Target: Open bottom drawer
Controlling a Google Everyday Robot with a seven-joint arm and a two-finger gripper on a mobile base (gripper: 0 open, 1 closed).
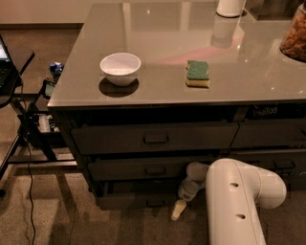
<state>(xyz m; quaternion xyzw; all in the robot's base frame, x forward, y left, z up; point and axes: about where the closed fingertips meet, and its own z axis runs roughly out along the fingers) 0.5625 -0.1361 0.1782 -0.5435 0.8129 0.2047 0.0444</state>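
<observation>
The bottom drawer (129, 200) is the lowest dark grey front of the wide stack, close to the carpet, with a small centre handle (154, 203). It seems to stand out slightly from the fronts above, with a dark strip showing over it. My gripper (178, 209) is low at the floor, just right of that handle and in front of the drawer's right part. Its cream tip points down and left. My white arm (239, 201) rises from the lower right and hides the drawer's right end.
The middle drawer (143, 168) and top drawer (153, 138) sit above. Narrower drawers (270, 131) are to the right. On the counter are a white bowl (120, 68), a green sponge (197, 73) and a white cylinder (230, 7). A stand with cables (28, 124) is at the left.
</observation>
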